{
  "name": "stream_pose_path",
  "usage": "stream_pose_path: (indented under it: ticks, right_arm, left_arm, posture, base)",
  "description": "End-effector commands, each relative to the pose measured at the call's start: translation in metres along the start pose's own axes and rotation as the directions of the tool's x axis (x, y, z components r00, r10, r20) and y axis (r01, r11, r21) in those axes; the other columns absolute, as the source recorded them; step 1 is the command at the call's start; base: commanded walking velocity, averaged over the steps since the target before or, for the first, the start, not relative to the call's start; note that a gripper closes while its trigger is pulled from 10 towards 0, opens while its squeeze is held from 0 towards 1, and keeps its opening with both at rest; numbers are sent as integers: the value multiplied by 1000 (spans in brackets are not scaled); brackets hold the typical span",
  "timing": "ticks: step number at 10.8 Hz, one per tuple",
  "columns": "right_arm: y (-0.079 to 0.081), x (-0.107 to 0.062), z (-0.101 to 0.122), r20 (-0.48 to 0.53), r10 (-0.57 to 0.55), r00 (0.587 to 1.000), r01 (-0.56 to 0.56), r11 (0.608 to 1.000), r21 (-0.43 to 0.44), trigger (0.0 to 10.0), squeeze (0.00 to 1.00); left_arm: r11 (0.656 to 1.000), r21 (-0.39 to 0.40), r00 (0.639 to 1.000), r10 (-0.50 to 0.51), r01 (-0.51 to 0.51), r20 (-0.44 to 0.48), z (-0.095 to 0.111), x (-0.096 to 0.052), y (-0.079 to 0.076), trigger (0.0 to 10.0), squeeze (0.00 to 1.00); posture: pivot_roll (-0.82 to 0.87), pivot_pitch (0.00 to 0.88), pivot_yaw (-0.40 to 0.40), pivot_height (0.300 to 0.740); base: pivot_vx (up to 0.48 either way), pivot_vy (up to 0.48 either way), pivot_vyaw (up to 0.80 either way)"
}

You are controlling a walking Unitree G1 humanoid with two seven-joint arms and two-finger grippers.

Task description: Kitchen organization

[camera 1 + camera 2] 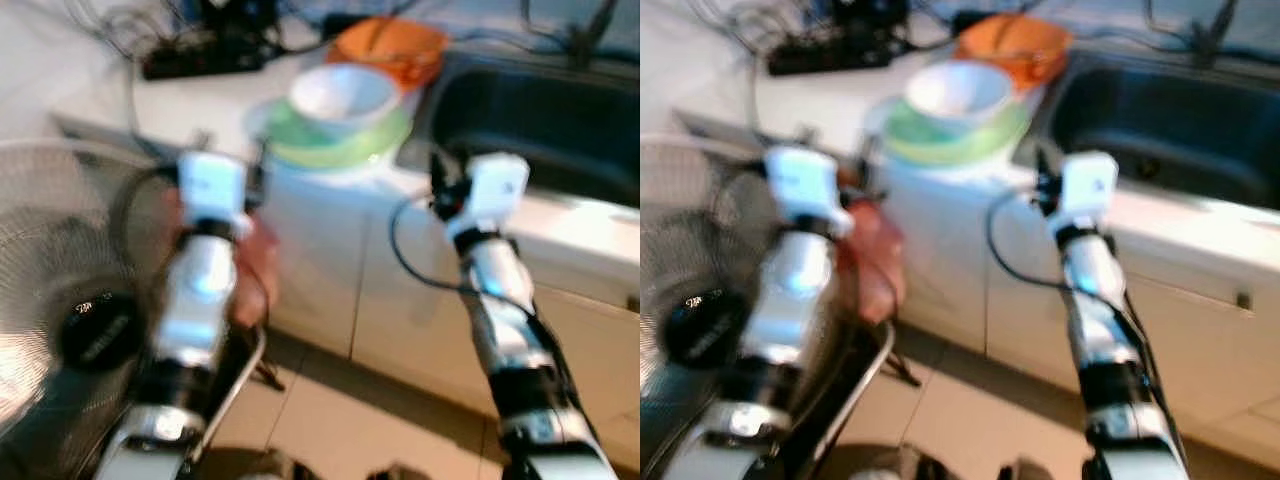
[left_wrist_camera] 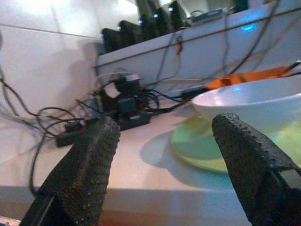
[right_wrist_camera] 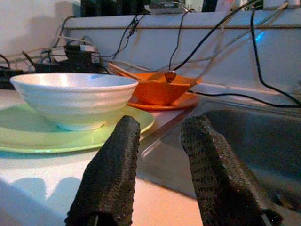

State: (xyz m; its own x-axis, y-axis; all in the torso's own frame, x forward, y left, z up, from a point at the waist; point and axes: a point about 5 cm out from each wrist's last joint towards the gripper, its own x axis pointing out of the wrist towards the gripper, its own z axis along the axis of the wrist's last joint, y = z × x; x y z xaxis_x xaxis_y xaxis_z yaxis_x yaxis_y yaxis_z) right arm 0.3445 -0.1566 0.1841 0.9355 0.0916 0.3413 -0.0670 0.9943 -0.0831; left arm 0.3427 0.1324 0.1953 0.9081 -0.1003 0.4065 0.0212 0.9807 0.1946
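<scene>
Far left, a fan [image 1: 60, 330] stands on the floor by my left arm; there's a light mark on its dark hub but it's too blurred to read. Behind it on the counter [image 1: 200, 100] sits a black power strip [image 1: 205, 58] w/ a tangle of cables, its long axis running roughly along the back wall.

My left gripper [image 2: 162, 155] is up at the counter's front edge, fingers spread wide, nothing between them. It points across the counter toward the strip and wall. Something reddish [image 1: 255, 270] sits low behind that arm; can't tell what it is.

Mid-counter: a white bowl [image 1: 343, 97] sits upright, mouth up, on a green plate [image 1: 340, 145] lying flat. The plate is near the counter's front edge, just left of the sink [image 1: 540, 125]. Being round, neither has a long axis. No writing on them that I can make out.

Behind them, touching or nearly touching the green plate, an orange dish [image 3: 162, 89] rests on an orange plate [image 3: 160, 102], w/ a stick-like thing laid across it, slanting from left down toward the middle.

My right gripper [image 3: 157, 165] is at the counter's edge where counter meets sink, fingers apart by a moderate gap, empty, pointing at the back wall w/ the bowl off to its left. The sink is dark; cables hang over the ledge behind it.
</scene>
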Motion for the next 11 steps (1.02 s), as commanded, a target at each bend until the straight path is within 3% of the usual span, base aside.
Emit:
stream_pose_path:
  ticks: [1, 2, 9, 11]
  right_arm:
    - [1, 3, 4, 13, -5, 1000, 5, 1000, 7, 10000, 0]
    - [1, 3, 3, 9, -10, 1000, 10, 1000, 9, 10000, 0]
    - [-1, 4, 1, -7, -19, 1000, 19, 1000, 12, 10000, 0]
    - [-1, 4, 2, 6, -19, 1000, 19, 1000, 2, 10000, 0]
  left_arm:
    - [1000, 15, 1000, 1, -2, 7, 2, 1, 5, 10000, 0]
    - [1000, 17, 1000, -1, 1, 4, 2, 1, 5, 10000, 0]
    - [1000, 20, 1000, -9, 9, 11, 6, 4, 5, 10000, 0]
    - [1000, 30, 1000, -11, 11, 24, 8, 5, 5, 10000, 0]
  posture:
    - [-5, 120, 44, 740]
    - [-5, 120, 44, 740]
    - [-2, 115, 44, 740]
    - [-1, 112, 44, 740]
  base:
    - [0, 0, 0]
    - [0, 0, 0]
    - [0, 0, -800]
    - [281, 0, -400]
